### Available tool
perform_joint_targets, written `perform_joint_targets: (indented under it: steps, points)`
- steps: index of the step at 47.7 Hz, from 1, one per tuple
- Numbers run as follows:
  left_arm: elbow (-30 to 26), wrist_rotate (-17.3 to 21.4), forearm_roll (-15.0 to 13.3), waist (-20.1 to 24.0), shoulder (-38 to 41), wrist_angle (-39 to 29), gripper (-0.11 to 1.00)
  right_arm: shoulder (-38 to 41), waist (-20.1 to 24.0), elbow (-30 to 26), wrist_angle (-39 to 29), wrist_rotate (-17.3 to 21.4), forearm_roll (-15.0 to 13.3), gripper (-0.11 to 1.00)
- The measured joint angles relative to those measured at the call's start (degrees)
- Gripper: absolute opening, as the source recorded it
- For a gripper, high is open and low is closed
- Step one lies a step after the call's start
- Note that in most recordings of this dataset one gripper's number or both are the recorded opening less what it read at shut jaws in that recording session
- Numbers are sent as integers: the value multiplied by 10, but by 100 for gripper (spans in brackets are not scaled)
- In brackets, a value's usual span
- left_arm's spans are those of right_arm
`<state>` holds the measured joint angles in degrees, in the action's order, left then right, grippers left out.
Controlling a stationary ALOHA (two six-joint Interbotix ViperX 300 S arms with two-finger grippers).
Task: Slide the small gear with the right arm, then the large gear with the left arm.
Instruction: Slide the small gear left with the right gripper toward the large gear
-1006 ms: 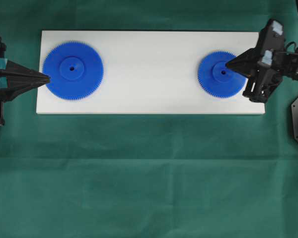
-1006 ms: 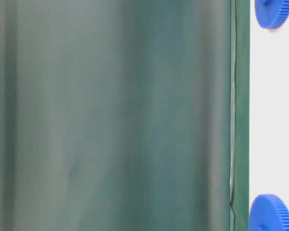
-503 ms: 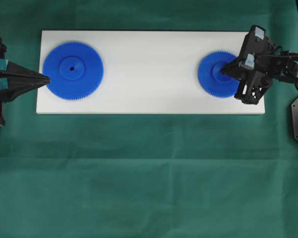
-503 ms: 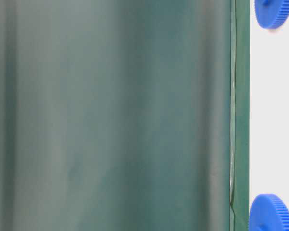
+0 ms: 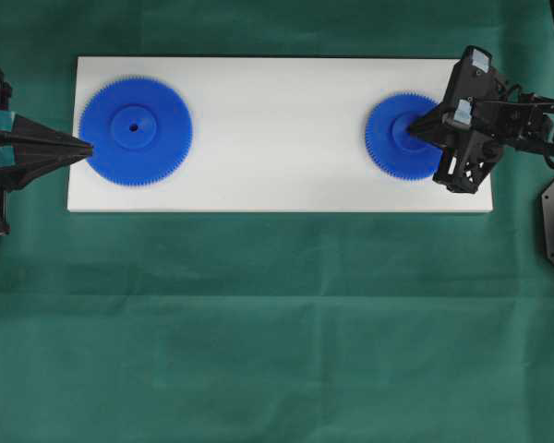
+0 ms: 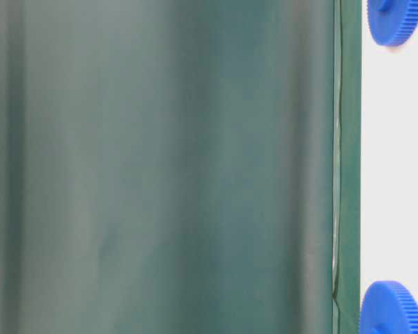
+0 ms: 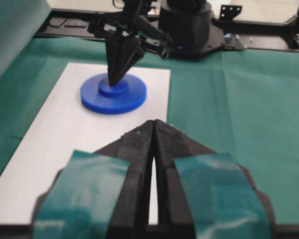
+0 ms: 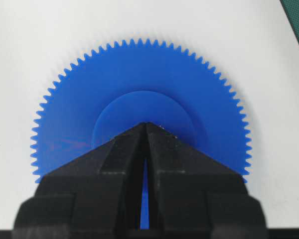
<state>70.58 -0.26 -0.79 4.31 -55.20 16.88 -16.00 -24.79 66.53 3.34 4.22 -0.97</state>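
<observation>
Overhead camera view: a white rectangular board (image 5: 277, 175) lies on green cloth (image 5: 277, 323), with two bright blue flat plastic gears on it, well apart. The large gear (image 5: 135, 131), wider and fine-toothed, sits near the board's left end. The small gear (image 5: 403, 137) sits near the right end.

The left arm's pointed black two-finger gripper with teal patches (image 5: 86, 146) reaches in from the left edge, its tip at the large gear's rim. The right arm's tapering black gripper (image 5: 412, 134) comes in from the right, its tip over the small gear's raised hub.

The right wrist camera adds detail the overhead lacks: the right gripper (image 8: 146, 124) is part open, and the tip rests on the round hub of the small gear (image 8: 139, 89), hiding the centre hole. It grips nothing.

The left wrist camera looks along the board (image 7: 55, 134). The left gripper (image 7: 153, 122) is closed to a narrow seam, holding nothing. Beyond it the right gripper (image 7: 112, 82) points steeply down onto the small gear's (image 7: 113, 94) hub. Black arm bases and frame stand behind.

The table-level camera shows mostly blurred green cloth (image 6: 160, 167), plus the toothed edges of two blue gears on the white board (image 6: 397, 174); which gear is which cannot be told.
</observation>
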Motion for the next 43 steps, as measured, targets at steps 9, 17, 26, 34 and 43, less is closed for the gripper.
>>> perform_joint_targets:
  steps: [9,17,26,34,43]
  points:
    - [1,0,0,0,0,-1,0,2,0,0,0,3,0,50]
    - [1,0,0,0,0,-1,0,25,0,-16,8,16,0,50]
    - [1,0,0,0,0,-1,0,83,19,-64,16,18,0,50]
    - [1,0,0,0,0,-1,0,161,46,-145,19,18,0,50]
    - [2,0,0,0,-1,-1,0,245,76,-247,19,18,-16,50]
